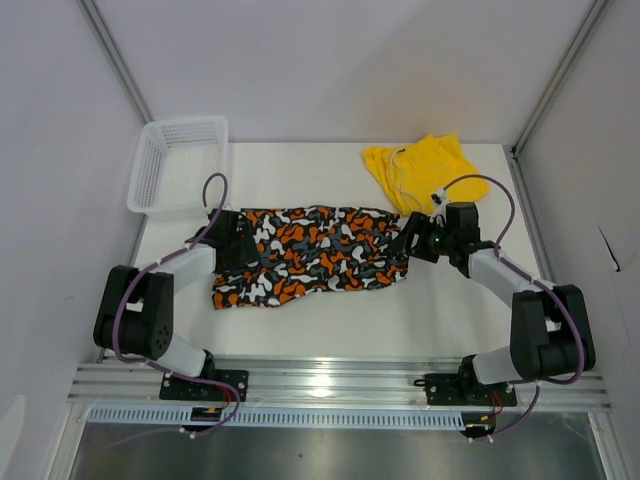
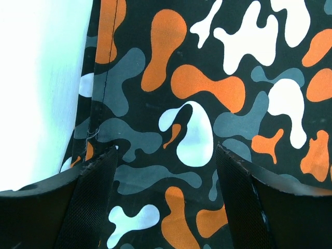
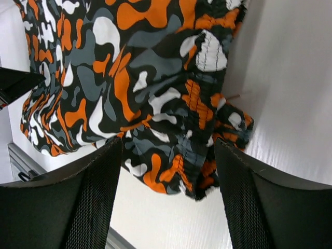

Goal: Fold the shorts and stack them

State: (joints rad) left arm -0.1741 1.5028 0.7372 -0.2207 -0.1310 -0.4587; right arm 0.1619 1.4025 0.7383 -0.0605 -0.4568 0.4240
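Orange, white, black and grey-teal blotched fabric shorts (image 1: 310,255), centre frame. Fingers of left gripper (image 2: 166,155) and right gripper (image 3: 168,150) spread wide, holding nothing. Risk: seemingly bunched right-of-frame end folds crooked.

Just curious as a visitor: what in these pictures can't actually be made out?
Top view: fingertips of the left gripper, hidden under its own wrist.
Top view: near corner of the yellow shorts, behind the right gripper.
Left wrist view: most of the patterned shorts, cut off by the frame.
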